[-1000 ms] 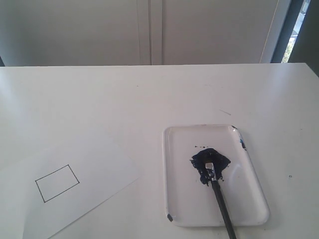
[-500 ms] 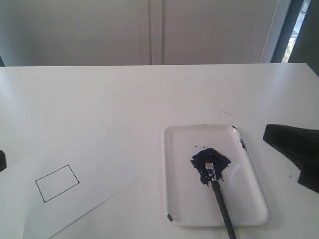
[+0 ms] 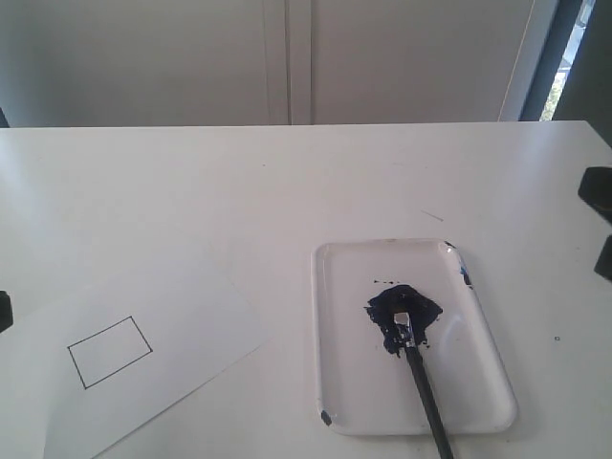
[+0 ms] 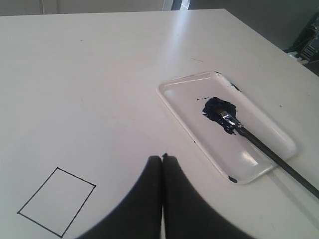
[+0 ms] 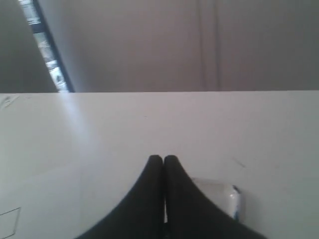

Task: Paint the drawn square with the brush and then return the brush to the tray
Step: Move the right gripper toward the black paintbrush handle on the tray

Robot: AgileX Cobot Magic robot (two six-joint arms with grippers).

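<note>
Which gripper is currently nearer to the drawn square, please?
Left. The left gripper is close beside the drawn square; the right gripper is far across the table, beyond the tray.

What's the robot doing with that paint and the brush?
A two-armed robot is meant to paint the drawn square on the paper, but nothing is painted yet: the square is blank white inside. The brush lies in the tray, with its bristles in the navy paint blob and its handle poking over the rim. Nothing holds it. The left gripper and the right gripper are both shut, empty and away from the brush.
</note>
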